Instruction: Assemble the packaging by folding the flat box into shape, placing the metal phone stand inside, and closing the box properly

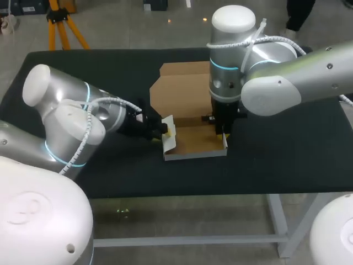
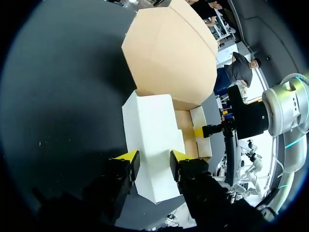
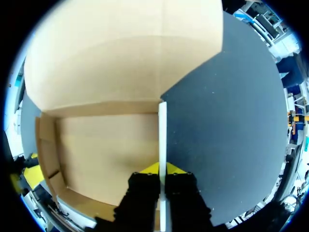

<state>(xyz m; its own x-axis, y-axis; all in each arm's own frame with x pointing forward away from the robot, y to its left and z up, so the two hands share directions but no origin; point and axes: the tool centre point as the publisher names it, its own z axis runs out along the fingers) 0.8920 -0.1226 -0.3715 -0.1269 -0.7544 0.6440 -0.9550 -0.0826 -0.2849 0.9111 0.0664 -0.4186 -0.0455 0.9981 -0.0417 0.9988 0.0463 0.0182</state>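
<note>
Box (image 1: 190, 141) sits mid-tabletop (image 1: 287, 154), partly formed: lid laid open behind, side walls raised. The right arm enters from the right with its wrist vertical. The right gripper (image 3: 163, 170) points straight down, fingers pinching the right wall (image 3: 162, 130) from both faces. The left arm lies low from the left. The left gripper (image 2: 153, 157) is tilted halfway down, fingers spread, with the white left wall (image 2: 152, 125) lying between them.

Bright even overhead light, soft shadows on the table (image 1: 287, 160), glare on the right arm (image 1: 276, 88)
</note>
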